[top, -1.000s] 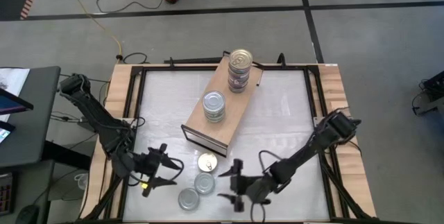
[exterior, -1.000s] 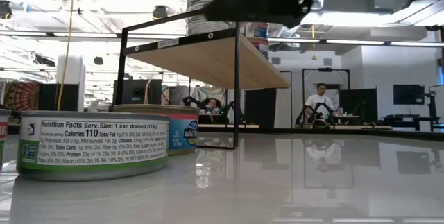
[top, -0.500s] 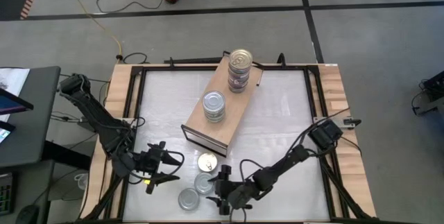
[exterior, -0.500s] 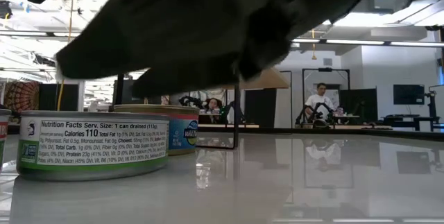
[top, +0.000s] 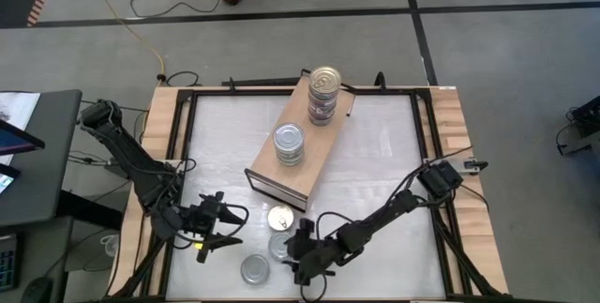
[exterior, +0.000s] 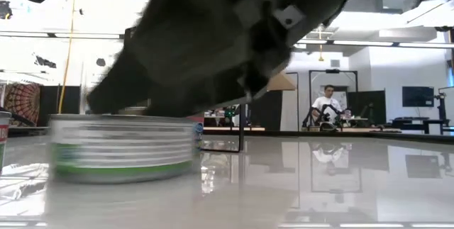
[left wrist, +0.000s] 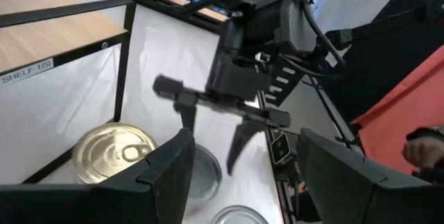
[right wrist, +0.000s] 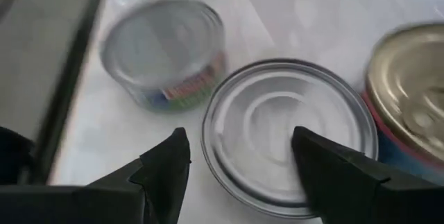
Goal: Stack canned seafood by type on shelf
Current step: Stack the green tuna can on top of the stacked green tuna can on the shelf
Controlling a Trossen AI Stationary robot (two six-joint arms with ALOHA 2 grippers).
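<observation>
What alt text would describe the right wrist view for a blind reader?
The right gripper hovers with open jaws over a silver-lidded tin on the white table. Another silver-lidded tin and a gold-lidded tin lie beside it.

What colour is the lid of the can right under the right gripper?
Silver-grey lid, with ringed ridges; the right wrist view shows it best.

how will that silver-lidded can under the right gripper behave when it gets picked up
The silver-lidded can is flat, round and metal, so it is probably rigid and should not crush between the right gripper's open fingers. Its smooth curved wall may slip if gripped off-centre. Lying flat on the glossy table, it looks likelier to slide than to tip.
</observation>
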